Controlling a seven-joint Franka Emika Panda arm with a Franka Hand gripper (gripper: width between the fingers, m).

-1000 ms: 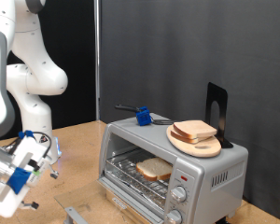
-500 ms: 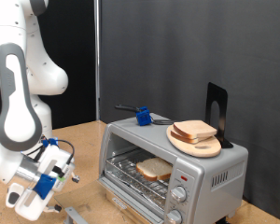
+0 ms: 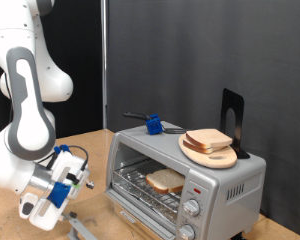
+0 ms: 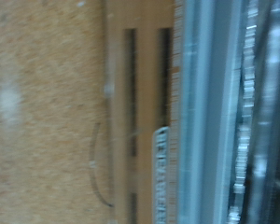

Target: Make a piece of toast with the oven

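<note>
The silver toaster oven (image 3: 225, 185) stands at the exterior view's right with its glass door (image 3: 125, 216) folded down. One slice of pale bread (image 3: 166, 181) lies on the wire rack inside. Two like slices lie on a round wooden plate (image 3: 218, 158) on top of the oven. My gripper (image 3: 78, 175), white with blue parts, hangs low over the wooden table, just to the exterior view's left of the open door, with nothing seen in it. The wrist view is blurred; it shows the tabletop (image 4: 42, 112) and the oven door's metal edge and glass (image 4: 210, 112), but no fingers.
A black-handled utensil (image 3: 152, 124) with a blue block on it and a black stand (image 3: 233, 120) sit on the oven's top. Two round knobs (image 3: 190, 208) and a red light (image 3: 196, 188) are on its front. A dark curtain hangs behind. The robot's arm (image 3: 25, 100) fills the exterior view's left.
The gripper has moved to the exterior view's right, from the far left edge towards the open oven door. The bread slices and the oven have not moved.
</note>
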